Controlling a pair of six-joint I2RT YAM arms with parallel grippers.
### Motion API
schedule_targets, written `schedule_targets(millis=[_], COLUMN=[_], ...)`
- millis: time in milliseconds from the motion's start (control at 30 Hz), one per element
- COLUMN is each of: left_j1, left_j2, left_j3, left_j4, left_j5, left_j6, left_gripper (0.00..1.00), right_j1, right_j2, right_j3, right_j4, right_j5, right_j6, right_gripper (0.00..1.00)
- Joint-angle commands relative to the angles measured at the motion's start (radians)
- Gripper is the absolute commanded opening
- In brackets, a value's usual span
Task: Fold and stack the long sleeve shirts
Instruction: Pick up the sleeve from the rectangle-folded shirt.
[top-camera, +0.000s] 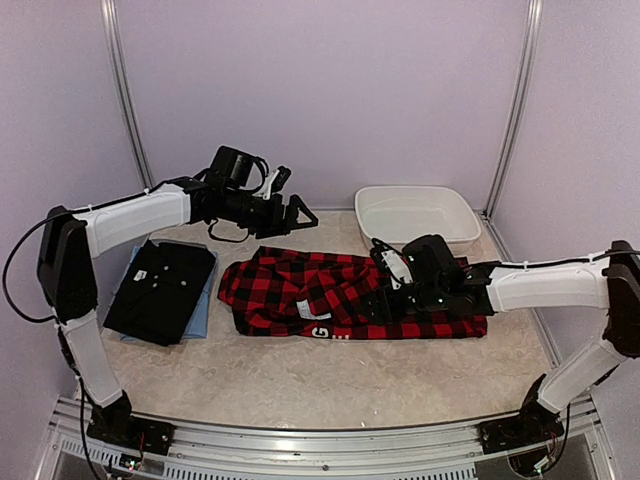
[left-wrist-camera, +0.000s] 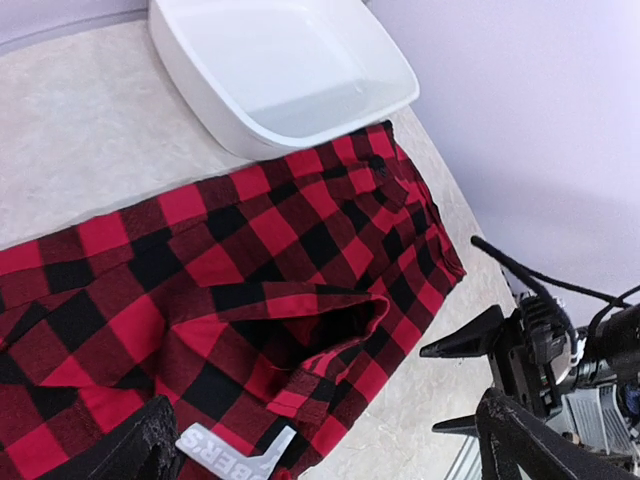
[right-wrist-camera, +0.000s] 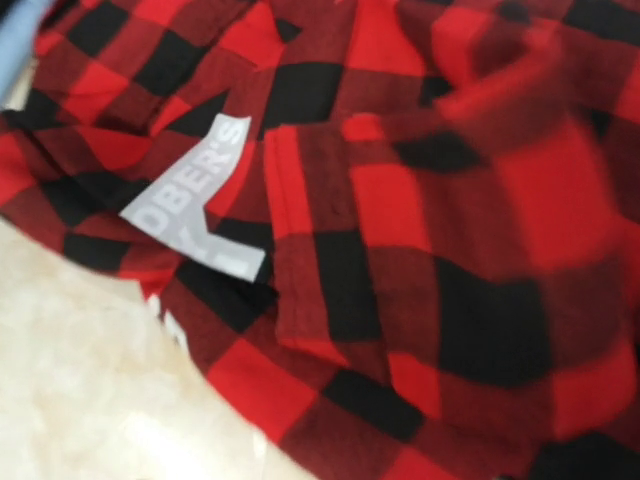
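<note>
The left gripper (top-camera: 305, 214) is being held wide open above the checked flannel shirt (top-camera: 320, 285) lying mid-table near the white basin (top-camera: 455, 205), while the right gripper (top-camera: 383, 297), its state unclear, is being held low on it.

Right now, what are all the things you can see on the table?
checked flannel shirt: one, red and black, spread across the middle of the table
black shirt: one, black, folded at the left, lying on the blue one
light blue shirt: one, light blue, under the black shirt, only its edges showing
basin: one, white, back right, just behind the flannel
table: one, pale beige, under everything
left gripper: one, black, open, raised above the flannel's back left
right gripper: one, black, open, low over the flannel's right half
</note>
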Motion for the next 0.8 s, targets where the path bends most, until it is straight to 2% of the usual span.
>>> schedule_targets(millis=[0, 67, 333, 500, 767], left_j1=[0.027, 0.038, 0.067, 0.072, 0.076], left_j2=[-0.131, -0.174, -0.238, -0.237, -0.226], left_j3=[-0.158, -0.214, -0.332, -0.34, -0.35], left_j4=[0.085, 0.094, 0.138, 0.155, 0.161], left_j5=[-0.119, -0.138, -0.13, -0.111, -0.093], left_j6=[-0.022, -0.022, -0.033, -0.041, -0.046], left_gripper=[0.99, 0.99, 0.99, 0.99, 0.99], right_j1=[0.097, 0.127, 0.154, 0.168, 0.179], right_j2=[0.168, 0.257, 0.482, 0.552, 0.596], right_j3=[0.175, 0.261, 0.512, 0.572, 0.608], right_j4=[-0.102, -0.166, -0.377, -0.441, -0.495], right_j5=[0.21, 0.281, 0.378, 0.395, 0.41], right_j6=[-0.035, -0.044, -0.071, -0.073, -0.066], right_gripper=[0.67, 0.67, 0.64, 0.6, 0.6])
